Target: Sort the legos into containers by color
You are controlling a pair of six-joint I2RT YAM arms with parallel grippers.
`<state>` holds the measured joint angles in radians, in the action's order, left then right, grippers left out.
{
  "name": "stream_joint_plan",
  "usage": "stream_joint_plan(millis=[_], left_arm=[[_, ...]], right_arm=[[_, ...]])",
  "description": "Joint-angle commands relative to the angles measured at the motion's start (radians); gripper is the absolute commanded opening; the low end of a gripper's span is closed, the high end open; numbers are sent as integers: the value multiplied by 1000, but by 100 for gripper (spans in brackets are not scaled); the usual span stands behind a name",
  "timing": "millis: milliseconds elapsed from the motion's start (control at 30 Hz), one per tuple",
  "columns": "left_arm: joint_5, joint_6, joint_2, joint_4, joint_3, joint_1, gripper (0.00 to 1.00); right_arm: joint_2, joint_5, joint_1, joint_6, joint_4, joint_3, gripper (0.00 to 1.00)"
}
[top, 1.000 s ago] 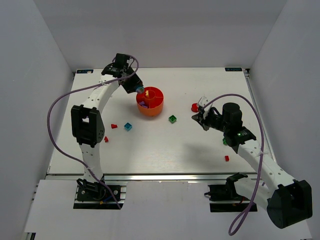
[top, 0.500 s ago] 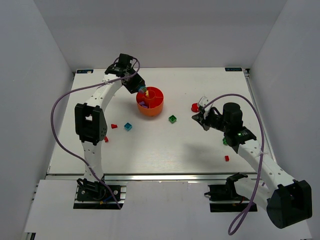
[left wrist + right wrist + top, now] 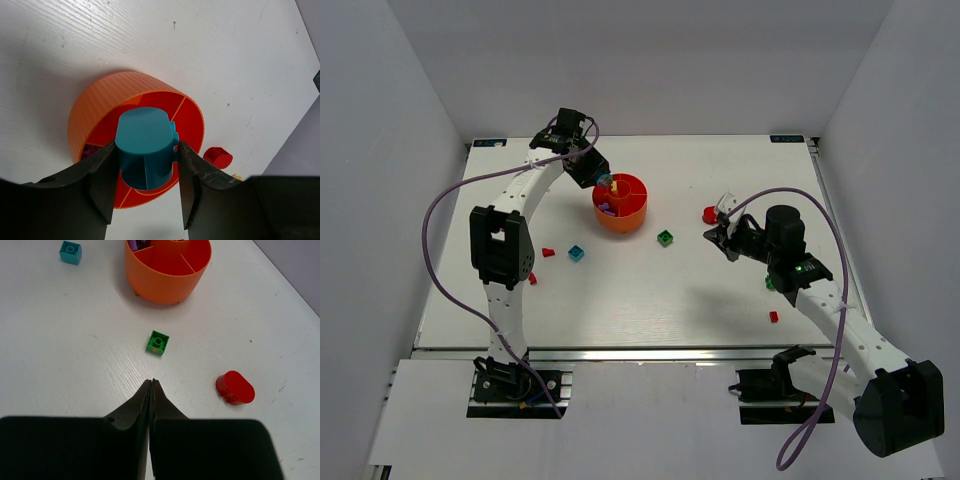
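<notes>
We see the white surface (image 3: 670, 290) carrying the orange bowl (image 3: 92, 107), which sits directly beneath our left pincer (image 3: 146, 155). That pincer is clamped on a cyan block (image 3: 142, 130), held over the bowl's inside. Our right pincer (image 3: 151, 384) has its fingers pressed together, high over the surface, with the bowl well ahead of it. A red piece (image 3: 235, 387) lies just right of its tips, a green brick (image 3: 158, 342) near ahead, and a cyan brick (image 3: 70, 252) far ahead to the left.
</notes>
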<state>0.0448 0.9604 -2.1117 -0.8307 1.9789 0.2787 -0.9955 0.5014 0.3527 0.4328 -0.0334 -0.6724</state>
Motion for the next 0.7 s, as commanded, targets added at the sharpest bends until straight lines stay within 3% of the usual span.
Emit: stream_joint_plan(millis=[0,167,200,567,600,667], left_arm=[[27,-5,15,4,11,4,46],[40,-8,16,5,12,4,50],[40,-9,18,8,12,4,58],[53,-15,21,7,15,4,62],[53,-15,21,4,15,4,75],[50,-18,22,2,15,4,78]], right_arm=[[20,20,-4,-2,-36,2,0],[21,22,-8,-3,-36,4,0],[21,22,-8,-5,-36,2,0],[23,25,-11,-5,-36,4,0],[23,26,-11,-3,-36,4,0],[23,25,-12,-5,-34,4,0]])
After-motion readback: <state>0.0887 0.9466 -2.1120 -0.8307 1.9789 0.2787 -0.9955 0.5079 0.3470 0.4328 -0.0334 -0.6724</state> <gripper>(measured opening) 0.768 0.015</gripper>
